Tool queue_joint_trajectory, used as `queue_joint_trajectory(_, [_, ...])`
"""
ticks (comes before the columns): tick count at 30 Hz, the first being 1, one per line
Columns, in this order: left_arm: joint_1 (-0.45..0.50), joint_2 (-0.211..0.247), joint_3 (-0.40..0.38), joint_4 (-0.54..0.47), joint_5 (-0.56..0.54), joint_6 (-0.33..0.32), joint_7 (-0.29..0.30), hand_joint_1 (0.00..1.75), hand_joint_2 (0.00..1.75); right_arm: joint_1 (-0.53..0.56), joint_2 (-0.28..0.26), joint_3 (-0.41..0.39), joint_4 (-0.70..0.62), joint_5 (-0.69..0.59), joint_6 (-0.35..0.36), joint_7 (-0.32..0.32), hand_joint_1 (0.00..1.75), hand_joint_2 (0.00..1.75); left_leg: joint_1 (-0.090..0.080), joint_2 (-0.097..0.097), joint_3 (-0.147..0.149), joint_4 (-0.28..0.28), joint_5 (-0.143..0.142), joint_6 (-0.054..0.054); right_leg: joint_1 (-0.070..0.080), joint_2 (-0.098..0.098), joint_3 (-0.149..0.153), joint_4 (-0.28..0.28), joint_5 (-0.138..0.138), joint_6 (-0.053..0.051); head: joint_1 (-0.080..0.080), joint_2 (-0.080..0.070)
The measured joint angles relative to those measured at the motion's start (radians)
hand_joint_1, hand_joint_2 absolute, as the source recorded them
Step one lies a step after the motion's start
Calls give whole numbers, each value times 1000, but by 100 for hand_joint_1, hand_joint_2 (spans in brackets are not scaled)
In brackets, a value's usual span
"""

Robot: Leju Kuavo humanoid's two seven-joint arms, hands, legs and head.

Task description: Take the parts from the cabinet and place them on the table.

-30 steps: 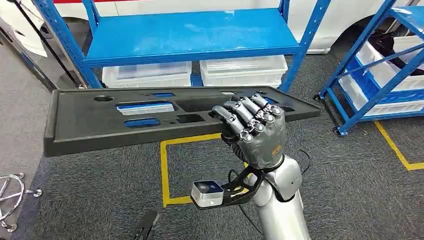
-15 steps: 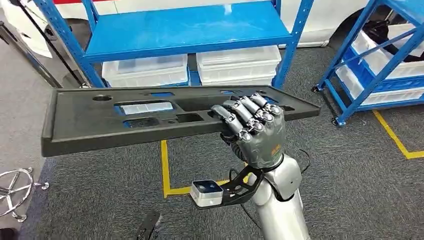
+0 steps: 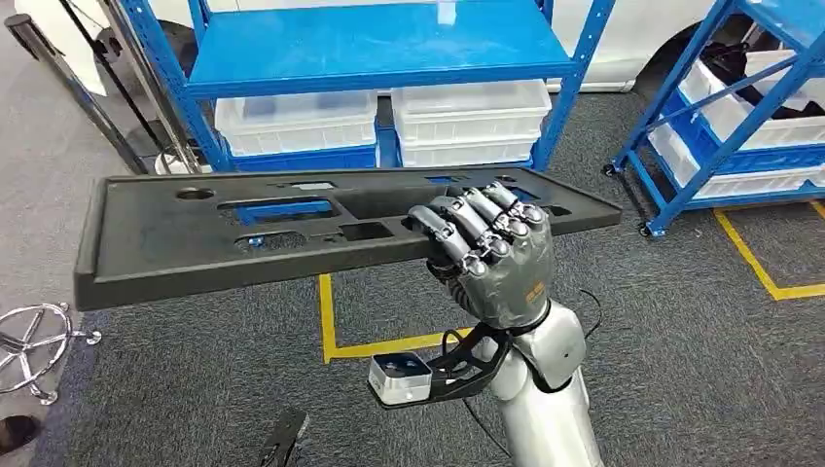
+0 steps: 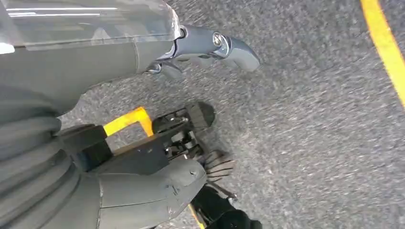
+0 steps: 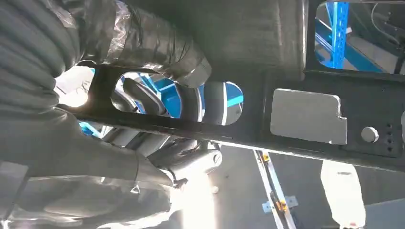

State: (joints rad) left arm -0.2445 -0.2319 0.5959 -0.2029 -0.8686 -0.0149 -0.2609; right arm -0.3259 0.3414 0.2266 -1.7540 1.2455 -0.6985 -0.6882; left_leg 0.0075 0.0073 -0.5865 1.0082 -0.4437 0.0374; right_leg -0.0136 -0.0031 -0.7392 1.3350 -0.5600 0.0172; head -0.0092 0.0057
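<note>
The right robot hand (image 3: 491, 255) covers part of the black part's (image 3: 195, 238) near edge at frame centre. The blue cabinet (image 3: 379, 49) is cut off at the top edge, and the left wrist view's carpet (image 4: 310, 119) is motion-blurred.

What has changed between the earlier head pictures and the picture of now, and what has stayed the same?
The whole view shifts: shelf and floor lines slide up, so the camera moved, not the things. The right hand still grips the long black panel at the same spot near its right end, held level.

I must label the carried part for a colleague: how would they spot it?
Start at the blue shelving rack; in front of it the right hand grips a long black panel. Unlike the white bins behind, it is flat, dark and pierced with cut-outs.
</note>
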Motion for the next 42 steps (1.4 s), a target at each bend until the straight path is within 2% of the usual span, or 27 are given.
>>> queue_joint_trajectory(2, [-1, 0, 0, 0, 0, 2, 1, 0, 175, 0, 0, 0, 1, 0, 0, 0, 175, 175, 0, 0, -22, 11, 8, -5, 0, 0, 96, -120, 64, -6, 0, 0])
queue_joint_trajectory(3, [-1, 0, 0, 0, 0, 3, 1, 0, 175, -1, 0, 0, 1, 0, 0, 0, 175, 175, 0, -1, -28, 17, 12, -8, 0, 0, 161, -211, 75, -12, 0, 0])
queue_joint_trajectory(4, [-1, 0, 0, 0, 0, 4, 1, 0, 175, -2, 0, 0, 1, 0, 0, 0, 175, 175, -5, -1, -36, 20, 15, -14, 6, 1, 200, -274, 44, -17, 0, 0])
queue_joint_trajectory(5, [-2, -1, 0, 0, 0, 5, 1, 0, 175, -2, 1, 0, 1, -1, 0, 0, 175, 175, -4, -1, -38, 21, 23, -21, 9, 2, 204, -294, 41, -18, -1, 0])
queue_joint_trajectory(8, [-4, -1, 0, 0, 0, 6, 2, 0, 175, -4, 1, 0, 1, -1, 0, 0, 175, 175, -5, -1, -43, 12, 44, -41, 11, 3, 190, -301, 57, -35, 0, 0])
queue_joint_trajectory(9, [-4, -1, 0, 0, 1, 7, 3, 0, 175, -5, 1, 0, 2, -1, 0, 0, 175, 175, -1, -4, -53, 22, 30, -44, 1, -3, 186, -311, 70, -45, 0, 0])
queue_joint_trajectory(11, [-5, -1, 0, 0, 2, 7, 4, 0, 175, -7, 3, 0, 5, 1, 0, 0, 175, 175, 0, -6, -84, 114, -72, -52, 3, -4, 168, -314, 88, -60, -1, 0])
queue_joint_trajectory(13, [-5, -1, 0, 0, 2, 7, 4, 0, 175, -7, 3, 0, 10, 5, 0, 0, 175, 175, 3, -5, -123, 258, -155, -60, 5, -6, 146, -311, 102, -63, -1, 0])
queue_joint_trajectory(15, [-4, -1, 0, 0, 2, 7, 4, 0, 175, -7, 3, 0, 15, 5, 0, 0, 175, 175, 5, -5, -117, 306, -146, -63, 6, -6, 123, -306, 116, -61, -1, 0])
queue_joint_trajectory(16, [-5, -1, 0, 0, 2, 7, 4, 0, 175, -7, 3, 0, 17, 5, 0, 0, 175, 175, 5, -5, -81, 261, -113, -63, 6, -6, 112, -302, 122, -60, -1, 0])
queue_joint_trajectory(18, [-7, -1, 0, 0, 2, 7, 5, 0, 175, -7, 3, 0, 18, 5, 0, 1, 175, 175, 5, -5, 30, 96, -55, -58, 6, -5, 96, -294, 131, -53, -1, 0])
queue_joint_trajectory(19, [-10, -1, 0, 0, 2, 7, 5, 0, 175, -8, 3, 0, 18, 5, 0, 1, 175, 175, 4, -7, 71, 24, -73, -51, 7, -5, 90, -290, 134, -49, -1, 0])
queue_joint_trajectory(20, [-11, -1, 0, 0, 2, 7, 4, 0, 175, -8, 3, 0, 18, 5, 0, 1, 175, 175, -1, -9, 87, -5, -75, -48, 9, -6, 85, -287, 140, -42, 0, 0])
queue_joint_trajectory(23, [-9, -1, 0, 0, 2, 7, 5, 0, 175, -8, 3, 0, 18, 9, 0, 1, 175, 175, -5, -10, 74, -3, -60, -30, 8, -6, 84, -297, 163, -24, -1, 0])
queue_joint_trajectory(24, [-9, -3, 0, 0, 2, 7, 5, 0, 175, -8, 3, 0, 18, 11, 0, 2, 175, 175, 9, -6, 73, -16, -44, -18, 10, -4, 78, -292, 157, -17, 0, 0])
queue_joint_trajectory(25, [-11, -5, 0, 0, 2, 7, 6, 0, 175, -10, 2, 0, 18, 11, 0, 2, 175, 175, 5, -2, 65, -17, -35, -13, 7, 0, 71, -274, 125, -13, 0, 0])
queue_joint_trajectory(27, [-13, -6, 1, 0, 0, 7, 7, 0, 175, -11, 2, 0, 19, 14, 0, 3, 175, 175, 3, -1, 42, -14, -20, 0, 6, 1, 29, -142, 8, -9, 1, 0])
queue_joint_trajectory(28, [-12, -6, 1, 0, 0, 7, 7, 0, 175, -11, 2, 0, 19, 14, 0, 3, 175, 175, 2, 0, 30, -12, -13, 1, 6, 1, 8, -67, -32, -6, 0, 0])
queue_joint_trajectory(29, [-11, -6, 1, 0, 0, 7, 7, 0, 175, -11, 2, 0, 21, 14, 0, 3, 175, 175, 1, 1, 19, -9, -6, 0, 4, 1, -3, -15, -44, -3, 0, 0])
queue_joint_trajectory(31, [-10, -6, 2, 0, 0, 7, 7, 0, 175, -11, 2, 0, 23, 13, 0, 3, 175, 175, 1, 1, -3, 1, 2, -4, 0, 1, 32, -29, -6, -2, 0, 0])
queue_joint_trajectory(33, [-10, -6, 2, 0, 0, 7, 8, 0, 175, -11, 2, 0, 23, 11, 0, 3, 175, 175, 2, 0, -18, 14, 6, -8, -3, 0, 139, -183, 56, -6, 0, 0])
queue_joint_trajectory(34, [-10, -6, 2, 0, 0, 7, 7, 0, 175, -12, 2, 0, 23, 11, 0, 3, 175, 175, 2, 0, -24, 20, 7, -11, -2, 1, 182, -262, 45, -11, 0, 0])
queue_joint_trajectory(35, [-11, -6, 2, 0, 0, 7, 7, 0, 175, -12, 2, 0, 23, 11, 0, 3, 175, 175, -2, 0, -32, 25, 12, -18, 6, 4, 196, -285, 39, -14, 0, 0])
queue_joint_trajectory(37, [-10, -6, 2, 0, 0, 7, 7, 0, 175, -12, 2, 0, 23, 10, 0, 3, 175, 175, -1, 0, -37, 22, 24, -34, 8, 4, 187, -290, 44, -19, 0, 0])
queue_joint_trajectory(39, [-7, -5, 2, 0, 0, 7, 7, 0, 175, -12, 2, 0, 23, 10, 0, 3, 175, 175, -4, -3, -43, 22, 34, -45, 2, 2, 176, -299, 60, -37, 0, 0])
queue_joint_trajectory(40, [-7, -4, 3, 0, 0, 7, 8, 0, 175, -12, 3, 0, 24, 10, 0, 3, 175, 175, 1, -5, -58, 37, 4, -50, 0, -1, 171, -302, 71, -46, 0, 0])
queue_joint_trajectory(42, [-6, -4, 3, 0, 0, 6, 8, 0, 175, -13, 3, 0, 24, 10, 0, 3, 175, 175, 4, -4, -95, 154, -103, -58, 2, -3, 150, -301, 85, -58, 0, 0])
